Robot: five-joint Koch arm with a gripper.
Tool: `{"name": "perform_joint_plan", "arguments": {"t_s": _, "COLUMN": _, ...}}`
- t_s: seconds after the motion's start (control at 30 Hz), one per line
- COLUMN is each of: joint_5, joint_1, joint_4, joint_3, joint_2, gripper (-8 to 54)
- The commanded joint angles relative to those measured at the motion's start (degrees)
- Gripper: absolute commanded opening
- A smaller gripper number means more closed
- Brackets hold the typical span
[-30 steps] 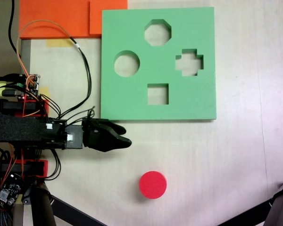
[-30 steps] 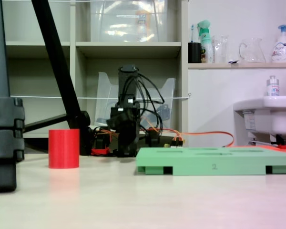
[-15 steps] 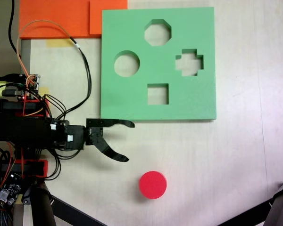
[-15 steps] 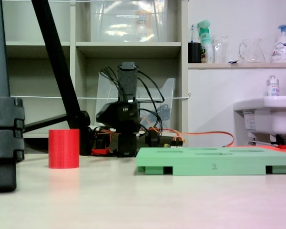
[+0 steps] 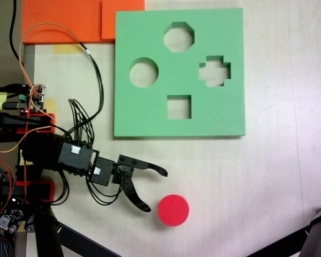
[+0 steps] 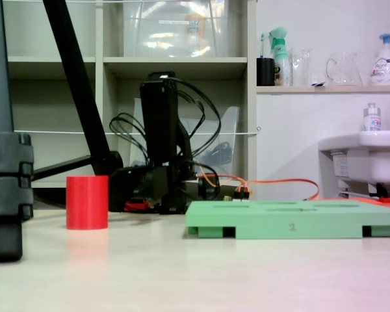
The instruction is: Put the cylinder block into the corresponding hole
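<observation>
Seen from above in a fixed view, the red cylinder block (image 5: 173,210) stands upright on the pale table, below the square green foam board (image 5: 230,115). The corresponding hole (image 5: 144,73), a round cutout, is on the board's left side. My gripper (image 5: 156,191) is open, low and just left of the cylinder, with one black fingertip (image 5: 161,172) above the cylinder's level and the other near its left edge. Nothing is between the jaws. From table height in a fixed view, the cylinder (image 6: 87,202) stands left of the black arm (image 6: 160,136), with the board (image 6: 292,219) on the right.
Orange foam sheets (image 5: 69,21) lie at the board's top-left corner. Black tripod legs (image 5: 69,235) cross the lower corners of the table. Cables and the arm's base (image 5: 21,123) crowd the left edge. Octagon (image 5: 178,37), cross (image 5: 214,70) and square (image 5: 179,107) cutouts share the board.
The gripper went from partly open to wider open. The arm swung from beside the board's lower-left corner down and right towards the red cylinder. The cylinder and the board have not moved.
</observation>
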Motion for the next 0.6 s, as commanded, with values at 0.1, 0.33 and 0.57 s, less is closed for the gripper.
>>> {"name": "perform_joint_plan", "arguments": {"t_s": 0.1, "joint_5": -0.09, "joint_1": 2.46, "joint_4": -7.73, "joint_3": -4.13, "joint_2": -2.02, "gripper": 47.9}}
{"name": "perform_joint_plan", "arguments": {"t_s": 0.33, "joint_5": 0.09, "joint_1": 4.48, "joint_4": -1.49, "joint_3": -13.1, "joint_2": -3.69, "gripper": 47.5}}
{"name": "perform_joint_plan", "arguments": {"t_s": 0.57, "joint_5": 0.09, "joint_1": 6.06, "joint_4": 7.73, "joint_3": -21.09, "joint_2": -4.04, "gripper": 46.6}}
